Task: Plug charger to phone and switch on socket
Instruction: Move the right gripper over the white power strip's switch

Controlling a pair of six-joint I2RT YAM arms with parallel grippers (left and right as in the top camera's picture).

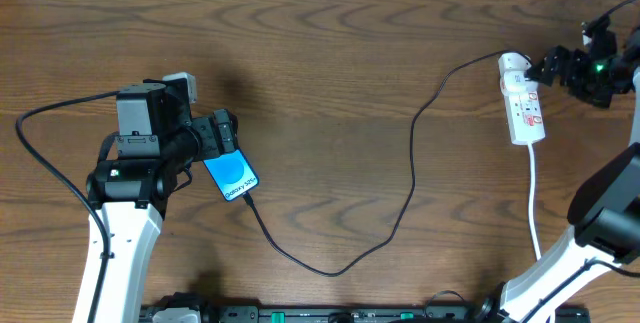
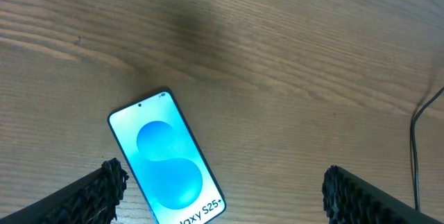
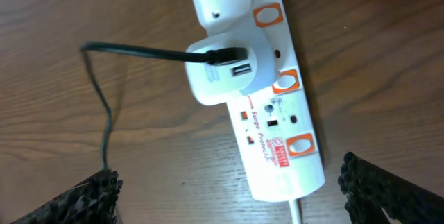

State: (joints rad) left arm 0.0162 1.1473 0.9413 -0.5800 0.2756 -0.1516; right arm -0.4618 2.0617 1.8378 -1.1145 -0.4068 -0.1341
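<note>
Counter (image 1: 320, 43) is dark brown wood with long streaky grain, and everything lies flat on it. Phone (image 1: 231, 174) sits toward the left side, a slim glossy slab with a thin black frame, rounded corners and a bright blue screen with a darker blob on it, lying at a slant. Left hand (image 1: 222, 135) hangs right over the phone's top end, spread wide and gripping nothing; its fingers (image 2: 97, 193) are black with a rough, knobbly texture. Charger (image 1: 410, 163) is a thin black rubbery cable that meets the phone's bottom end, loops in a big lazy curve across the middle of the counter and climbs to the socket (image 1: 524, 103) on the right. Can't tell from up top whether the tip is fully seated in the phone. Socket is a white shiny plastic oblong with three orange-red switches (image 3: 286, 82) down one edge; can't tell if they're on. A chunky rounded white adapter (image 3: 225, 71) is plugged into it, with the charger's black plug stuck in its face. A white cord (image 1: 533, 193) runs out the socket's near end. Right hand (image 1: 550, 66) sits by the adapter end, spread wide too, holding nothing.
</note>
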